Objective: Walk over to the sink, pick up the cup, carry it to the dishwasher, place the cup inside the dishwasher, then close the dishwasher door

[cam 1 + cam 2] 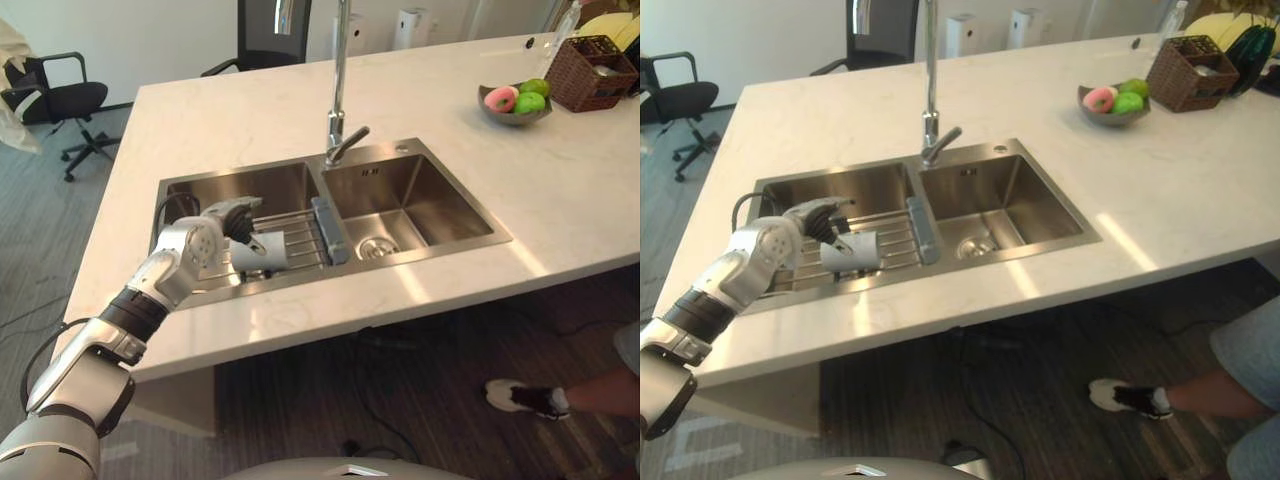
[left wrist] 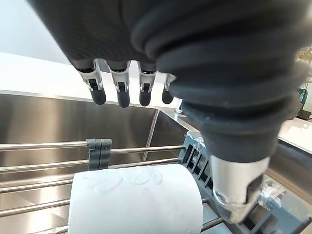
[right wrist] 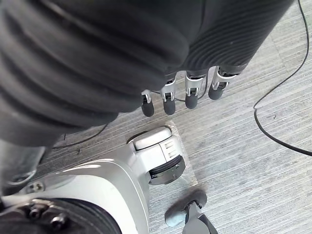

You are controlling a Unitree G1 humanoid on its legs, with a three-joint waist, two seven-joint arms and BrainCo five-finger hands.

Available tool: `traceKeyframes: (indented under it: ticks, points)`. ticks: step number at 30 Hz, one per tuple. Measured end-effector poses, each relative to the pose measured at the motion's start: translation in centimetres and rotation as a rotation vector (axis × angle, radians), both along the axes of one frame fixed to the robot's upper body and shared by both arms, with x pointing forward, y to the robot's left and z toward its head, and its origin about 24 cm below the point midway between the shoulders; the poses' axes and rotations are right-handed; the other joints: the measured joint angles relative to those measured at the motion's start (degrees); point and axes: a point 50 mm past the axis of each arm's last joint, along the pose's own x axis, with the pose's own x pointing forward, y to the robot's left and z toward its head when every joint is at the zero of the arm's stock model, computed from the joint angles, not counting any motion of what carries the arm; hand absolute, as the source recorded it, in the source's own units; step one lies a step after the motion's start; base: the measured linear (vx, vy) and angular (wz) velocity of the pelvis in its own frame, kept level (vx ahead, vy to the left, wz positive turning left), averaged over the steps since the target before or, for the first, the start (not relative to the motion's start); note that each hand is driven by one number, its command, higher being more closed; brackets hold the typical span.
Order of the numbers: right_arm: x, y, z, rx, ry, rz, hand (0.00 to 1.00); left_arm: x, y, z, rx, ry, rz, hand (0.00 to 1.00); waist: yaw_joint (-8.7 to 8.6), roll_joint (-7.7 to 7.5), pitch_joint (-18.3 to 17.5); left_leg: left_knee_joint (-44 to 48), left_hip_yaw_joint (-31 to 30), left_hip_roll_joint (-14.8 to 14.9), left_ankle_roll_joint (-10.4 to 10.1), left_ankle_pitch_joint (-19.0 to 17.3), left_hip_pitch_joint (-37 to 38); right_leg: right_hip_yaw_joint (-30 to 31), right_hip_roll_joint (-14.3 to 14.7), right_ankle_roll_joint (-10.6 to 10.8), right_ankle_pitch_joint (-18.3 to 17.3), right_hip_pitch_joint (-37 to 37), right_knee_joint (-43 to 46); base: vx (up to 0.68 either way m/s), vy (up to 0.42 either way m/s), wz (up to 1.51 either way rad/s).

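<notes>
1. The cup point(image 1: 262, 252) lies on its side on the wire rack point(image 1: 300, 232) in the left basin of the sink point(image 1: 250, 185).
2. The left hand point(image 1: 232, 218) hovers just over the cup, wide open and holding nothing. The left wrist view shows its fingers point(image 2: 122, 92) and thumb point(image 2: 239, 195) well apart, with the cup below and between them.
3. Lower the palm close to the cup's side, fingers on one flank and thumb on the other. Close across the body, not the rim.
4. A round cup on bars will likely roll, so close evenly from both sides.
5. Lift straight up, clear of the rack and the tap point(image 1: 340, 90).
6. The right hand point(image 3: 168, 100) hangs over the floor, fingers relaxed and empty.
</notes>
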Motion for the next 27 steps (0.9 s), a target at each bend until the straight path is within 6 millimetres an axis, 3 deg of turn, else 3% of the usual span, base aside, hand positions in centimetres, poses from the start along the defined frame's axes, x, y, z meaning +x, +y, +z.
traceKeyframes:
  ticks: [4, 15, 27]
  points:
    - [-0.3, -0.2, 0.0, 0.000, 0.001, -0.017, 0.00, -0.5, 0.7, -1.6, 0.016, 0.051, 0.019, 0.00, -0.07, 0.74, -0.24, -0.01, 0.13, 0.01, 0.03, 0.02, -0.40, 0.14, -0.04, 0.00, 0.00, -0.65, 0.29, -0.02, -0.006, -0.01]
    - [-0.6, -0.2, 0.0, -0.003, 0.001, -0.025, 0.00, -1.6, 1.3, -3.9, 0.030, 0.087, 0.036, 0.00, -0.21, 0.83, -0.29, -0.02, 0.18, 0.03, 0.03, 0.02, -0.51, 0.18, 0.10, 0.01, 0.00, -0.76, 0.29, 0.00, 0.000, 0.00]
    - [-2.2, 0.8, -0.3, 0.015, 0.024, -0.045, 0.00, -1.6, 1.1, -4.2, -0.019, 0.005, 0.086, 0.00, -0.77, 1.21, -0.19, -0.06, 1.69, 0.05, 0.03, 0.01, -0.28, 1.62, 0.12, 0.08, 0.05, -1.59, 0.92, -0.01, -0.001, -0.05]
